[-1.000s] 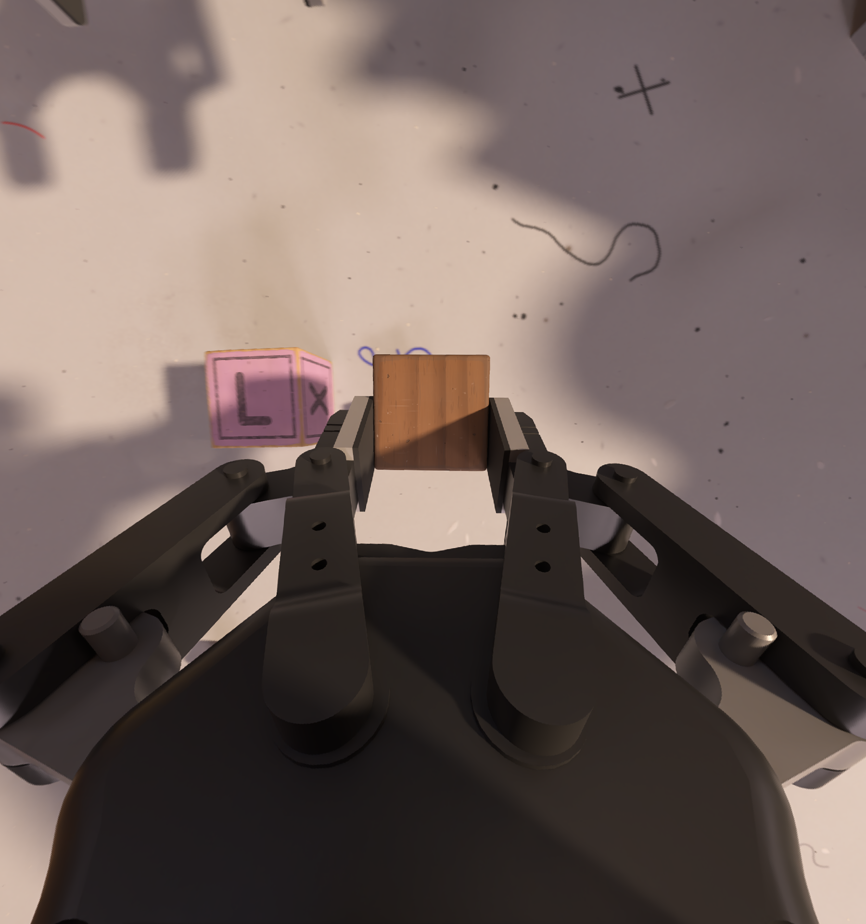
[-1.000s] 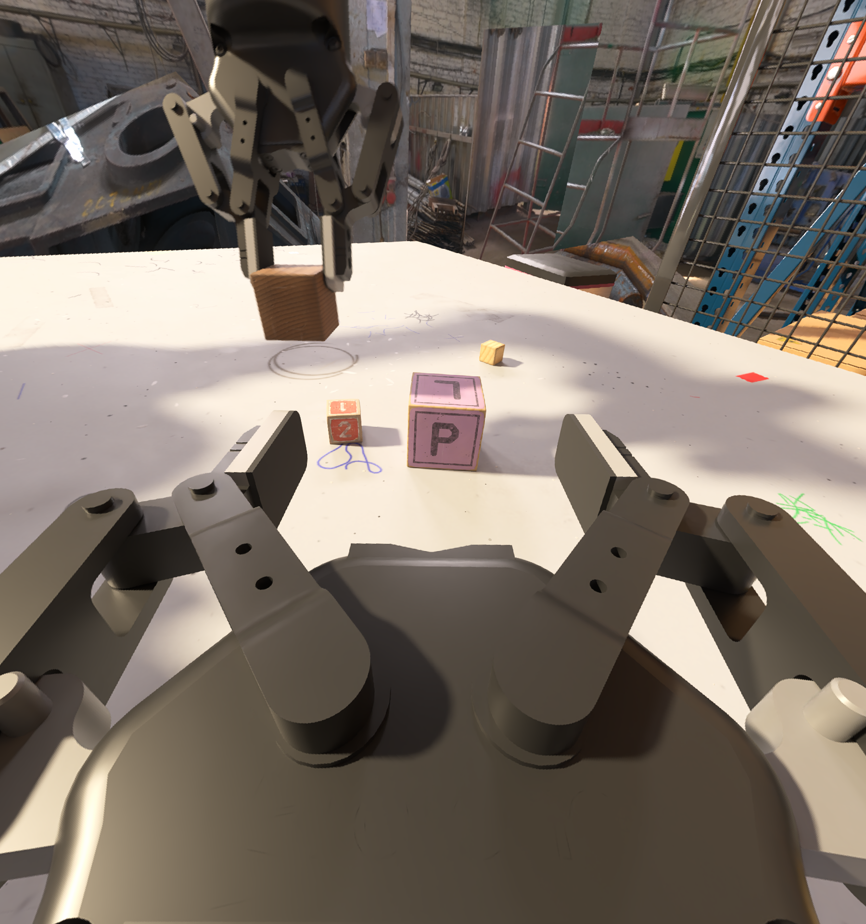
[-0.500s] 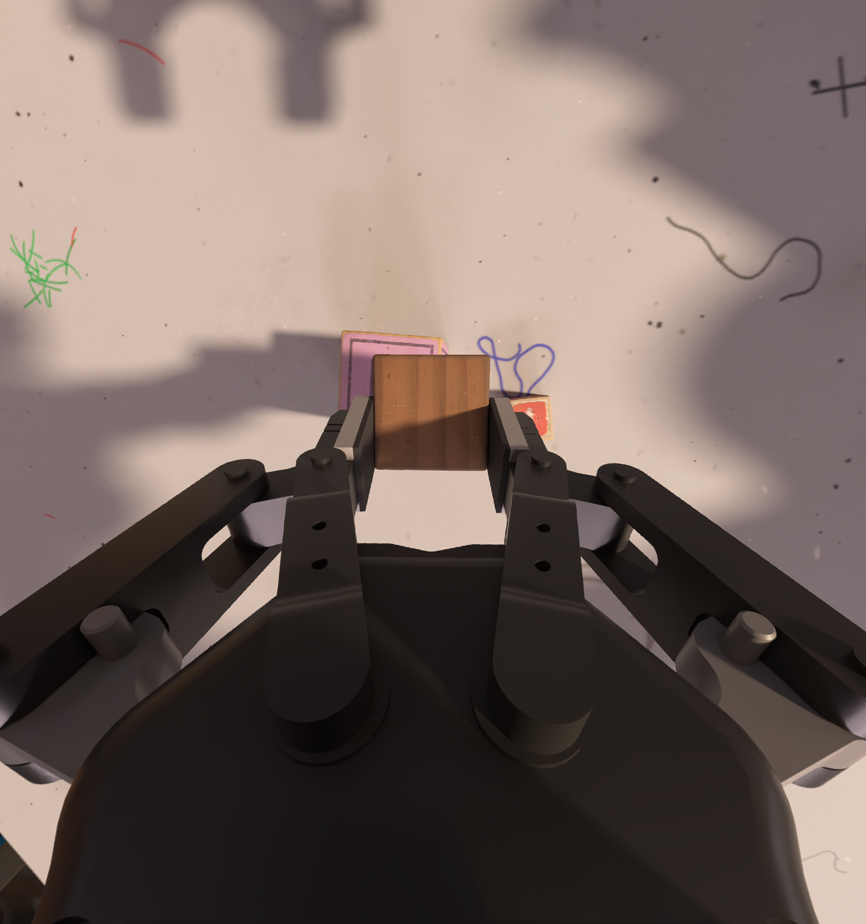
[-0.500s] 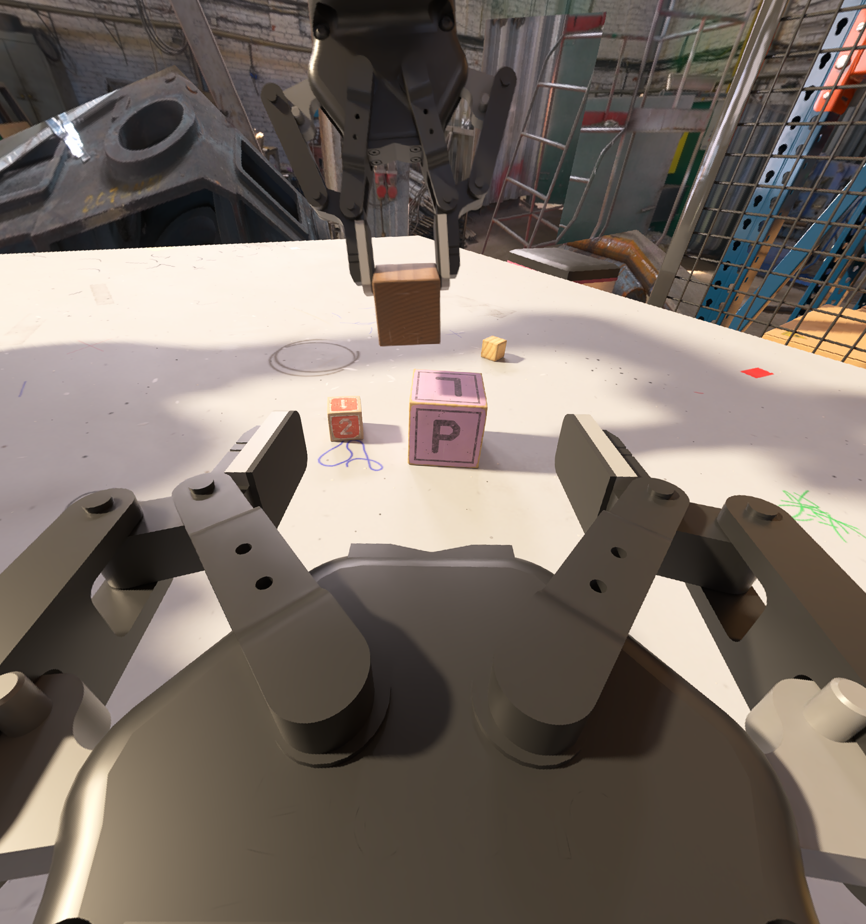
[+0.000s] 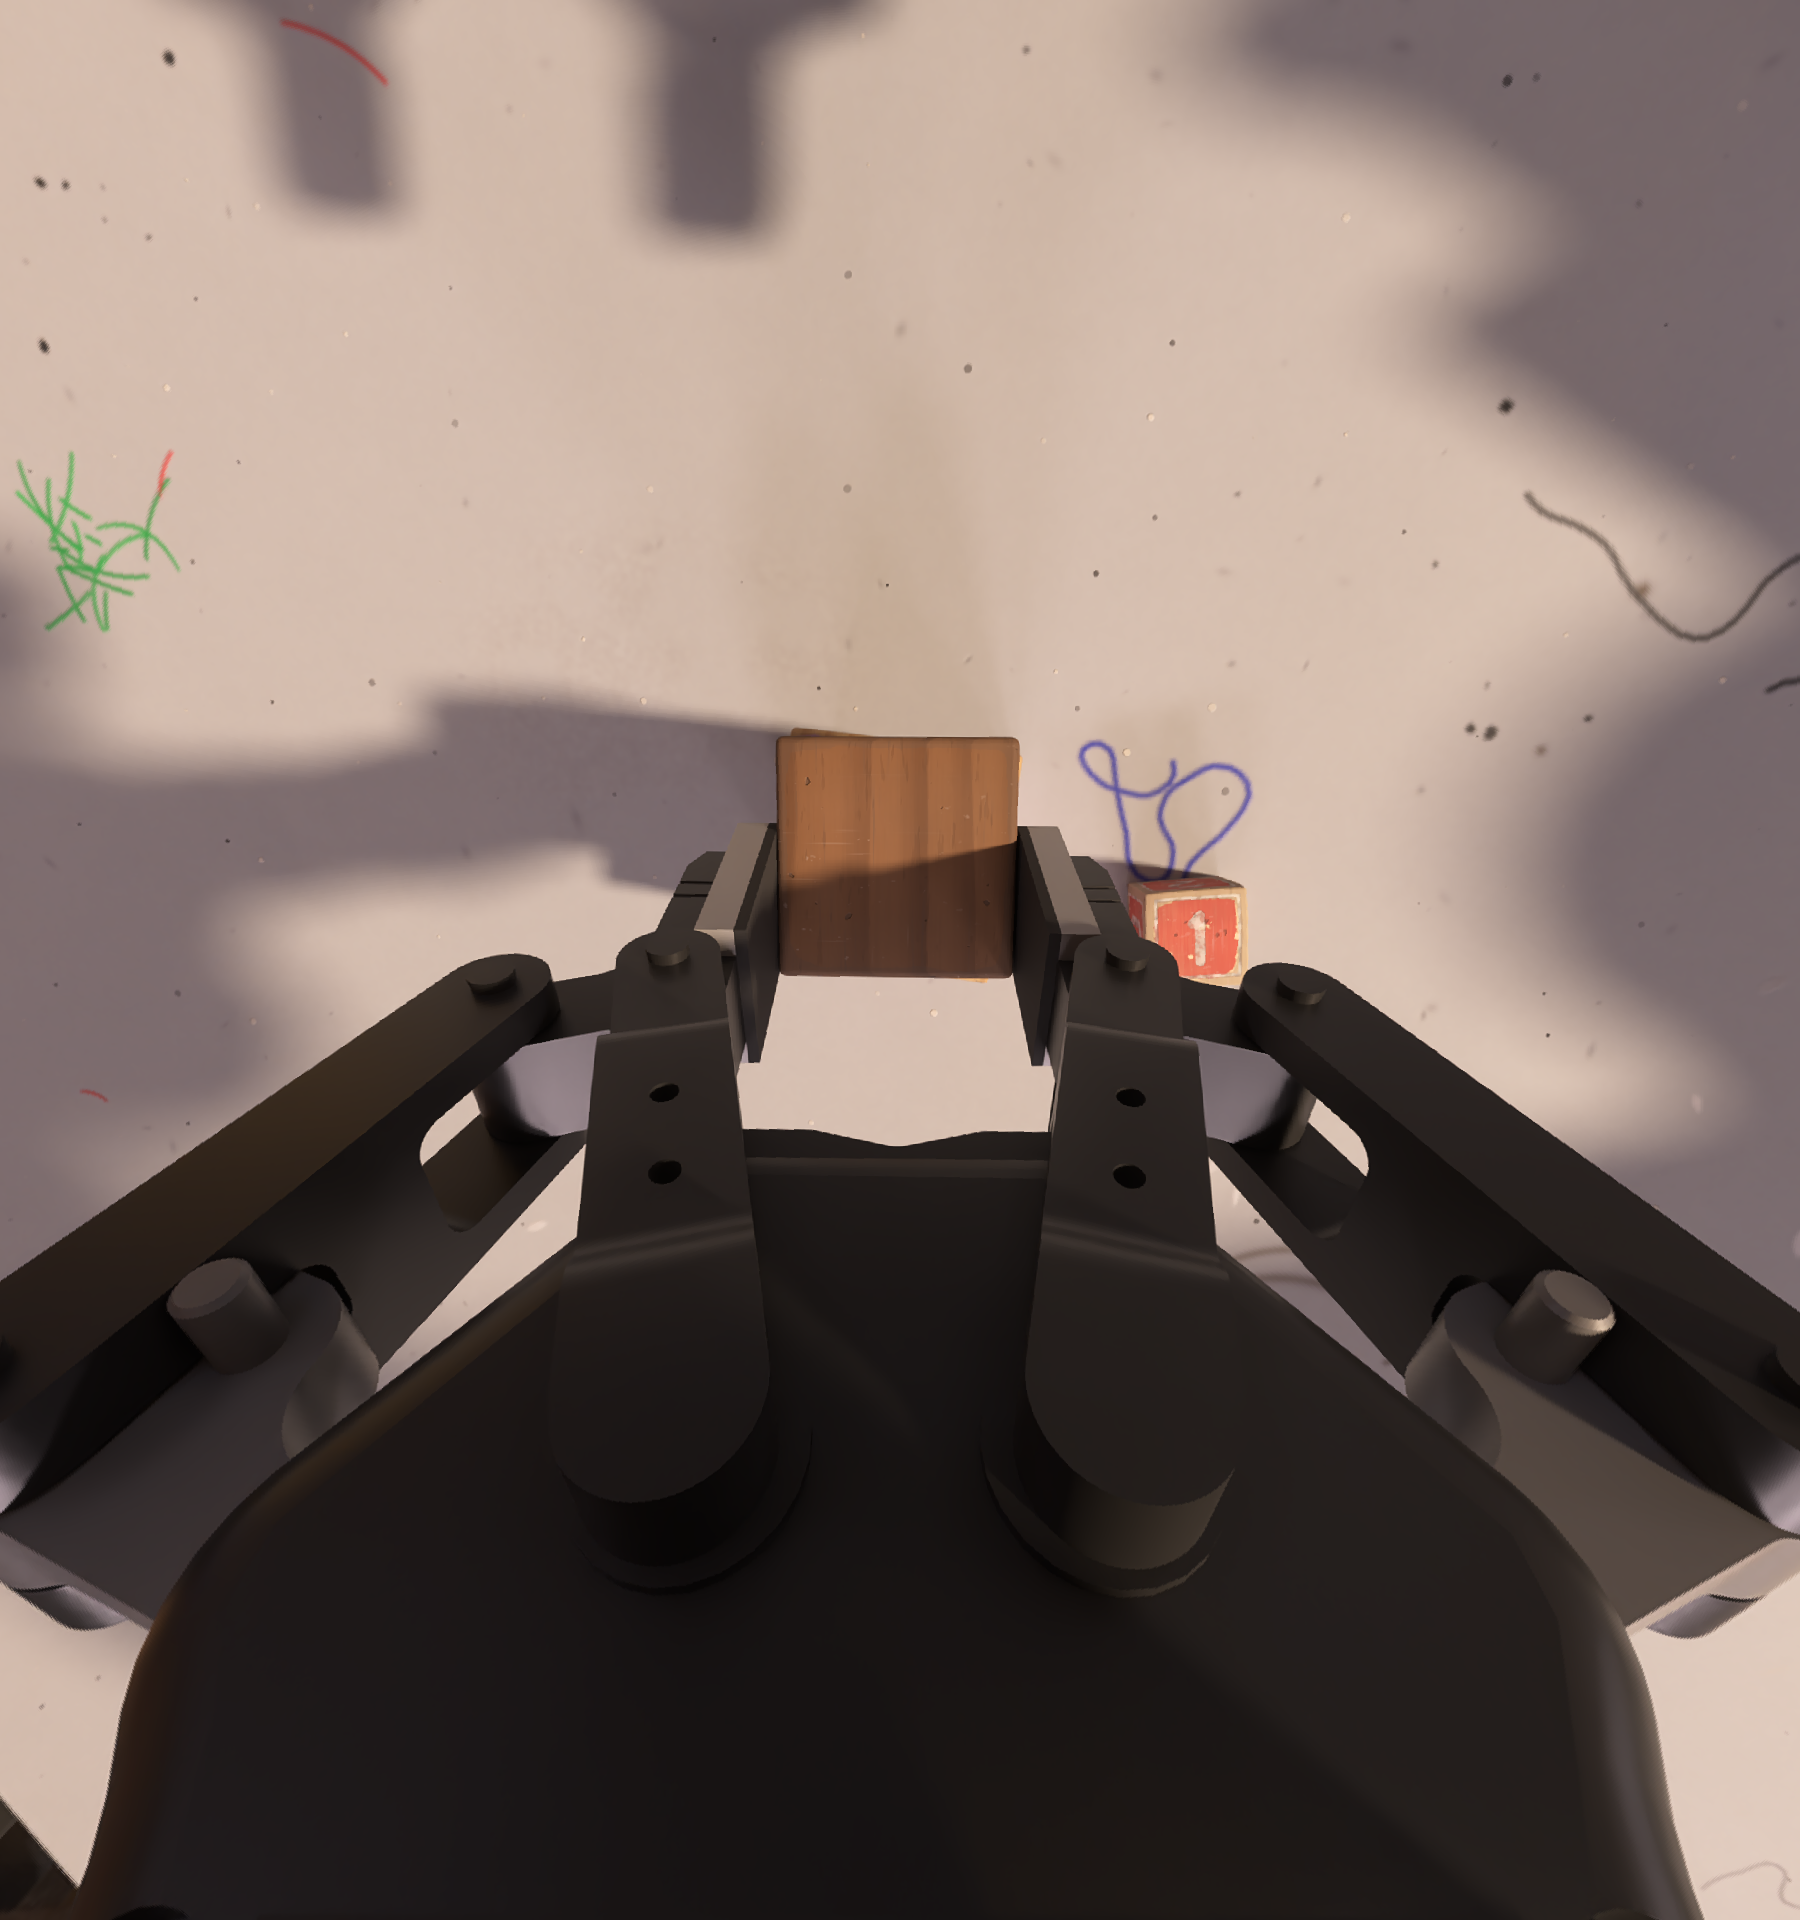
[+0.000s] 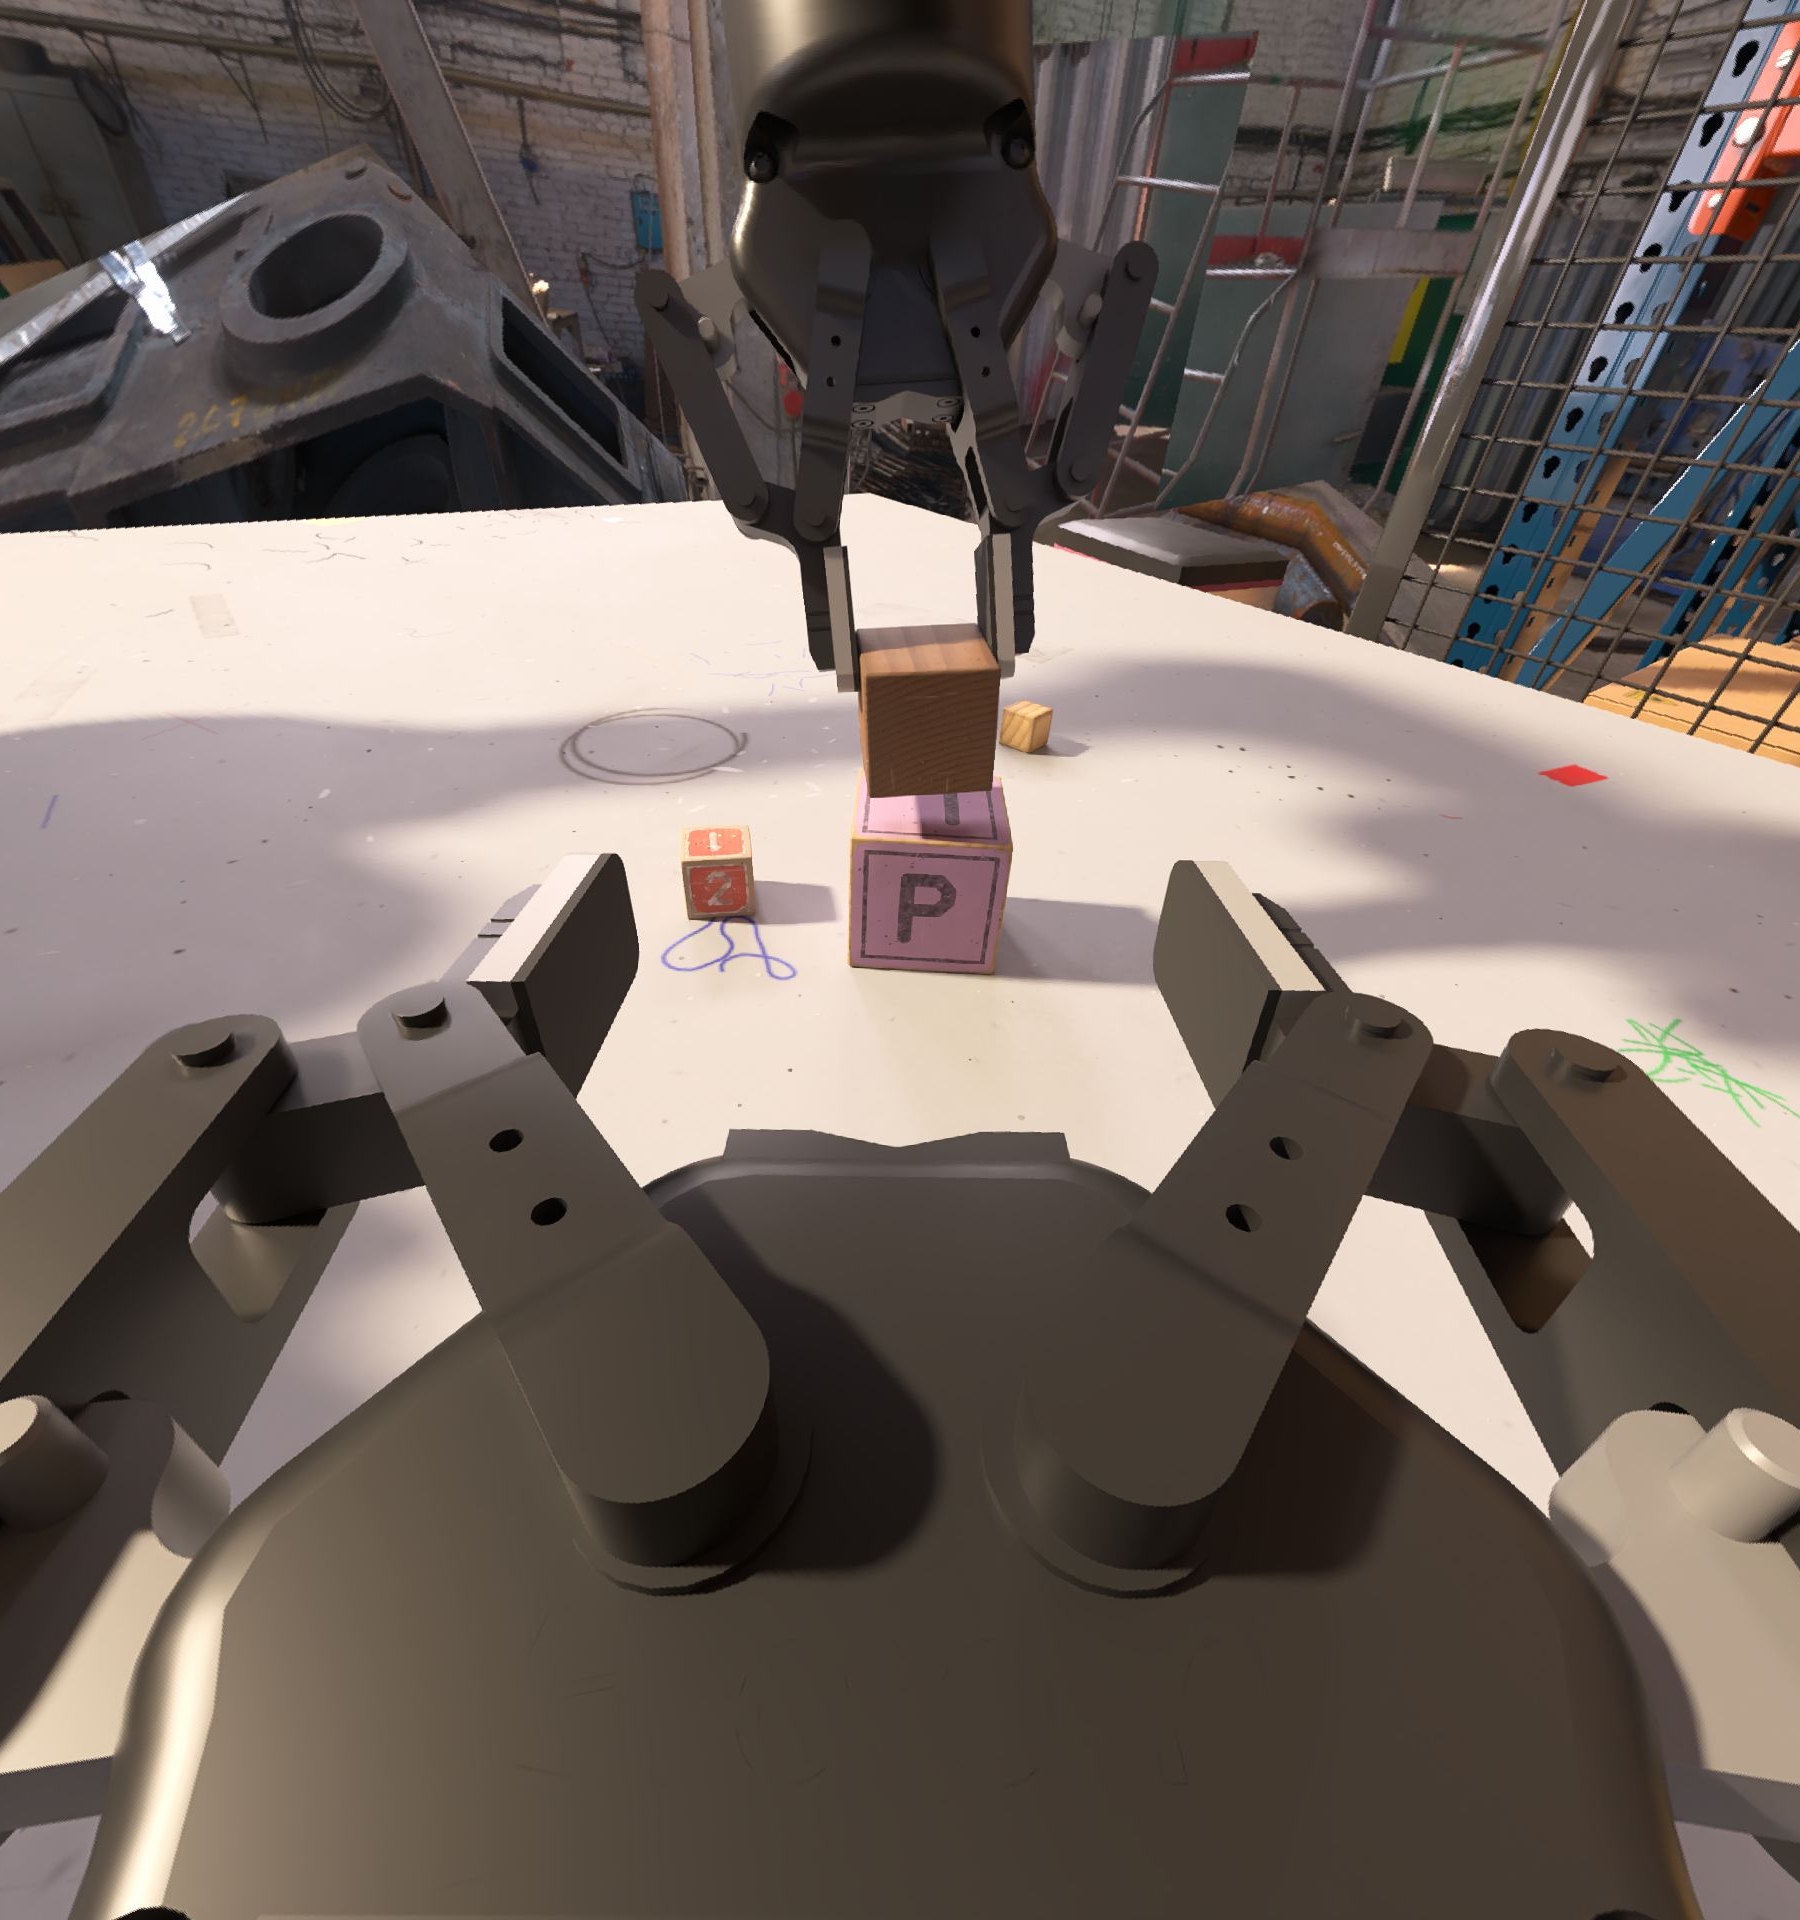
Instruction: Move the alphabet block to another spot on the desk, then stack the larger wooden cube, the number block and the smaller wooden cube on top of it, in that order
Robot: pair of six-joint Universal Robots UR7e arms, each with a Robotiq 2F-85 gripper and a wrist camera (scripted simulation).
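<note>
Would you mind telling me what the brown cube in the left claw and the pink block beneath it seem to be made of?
Larger wooden cube: apparently wood, grain stripes visible, smooth satin finish. Alphabet block: likely wood painted matte pink, bare tan edges and worn paint showing.

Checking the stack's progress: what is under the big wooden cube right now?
The pink alphabet block stands directly under the larger wooden cube, which the left gripper grips. Whether the two touch is unclear. In the left wrist view the cube hides the block almost entirely.
</note>
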